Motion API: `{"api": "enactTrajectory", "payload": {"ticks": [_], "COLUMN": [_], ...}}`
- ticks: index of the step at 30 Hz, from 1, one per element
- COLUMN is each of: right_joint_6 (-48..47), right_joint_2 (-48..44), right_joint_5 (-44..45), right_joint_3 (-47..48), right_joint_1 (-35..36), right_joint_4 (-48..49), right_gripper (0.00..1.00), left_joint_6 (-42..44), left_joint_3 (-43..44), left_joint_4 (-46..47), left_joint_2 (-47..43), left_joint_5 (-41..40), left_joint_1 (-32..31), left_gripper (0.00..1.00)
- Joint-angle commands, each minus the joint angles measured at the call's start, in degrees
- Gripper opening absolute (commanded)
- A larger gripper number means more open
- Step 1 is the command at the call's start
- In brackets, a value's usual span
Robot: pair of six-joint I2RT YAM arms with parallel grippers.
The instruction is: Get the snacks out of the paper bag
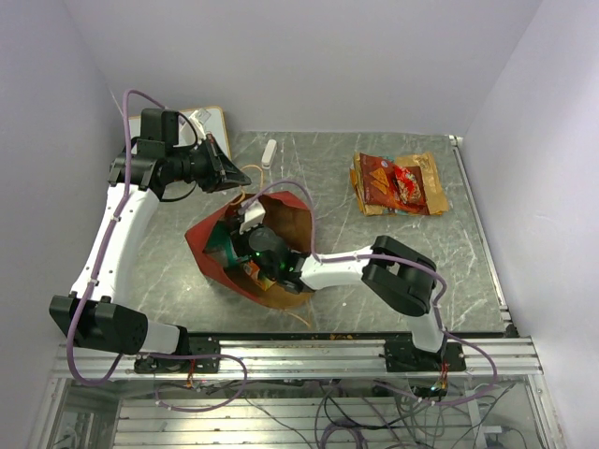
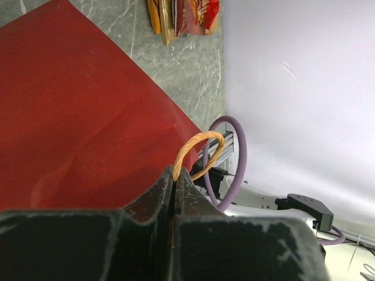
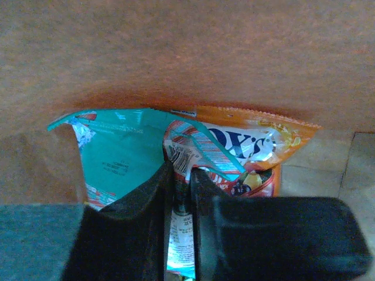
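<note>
Right wrist view showed you the right gripper (image 3: 180, 172) inside the paper bag (image 3: 187, 52), jaws narrow on the barcoded, striped part of a teal packet (image 3: 196, 140), with an orange packet (image 3: 266, 140) beside it. The left gripper (image 2: 174, 175) was pinched tight on the bag's cord handle (image 2: 196, 138). Other snacks (image 1: 398, 182) lay on the table (image 1: 328, 178), well apart.

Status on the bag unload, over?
Left gripper shut on cord handle of bag. Right gripper inside bag, pinching teal packet by striped part. Orange packet beside it. Nothing in the way.
</note>
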Motion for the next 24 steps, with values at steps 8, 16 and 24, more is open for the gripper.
{"api": "enactTrajectory", "payload": {"ticks": [8, 16, 24], "right_joint_6": [-3.95, -3.57, -2.30], "right_joint_2": [-10.60, -19.00, -32.93], "right_joint_5": [-1.05, -2.58, -7.21], "right_joint_3": [-5.49, -9.80, -15.24], "right_joint_1": [0.34, 0.37, 0.40], "right_joint_4": [0.55, -7.44, -18.17], "right_gripper": [0.00, 0.00, 0.00], "left_joint_6": [0.82, -0.85, -3.63], "left_joint_3": [1.78, 1.27, -3.55], "left_joint_4": [0.64, 3.43, 9.45], "left_joint_2": [-0.77, -1.02, -2.72], "left_joint_5": [-0.68, -0.73, 0.16], "left_joint_1": [0.52, 0.77, 0.97], "left_gripper": [0.07, 0.07, 0.07]}}
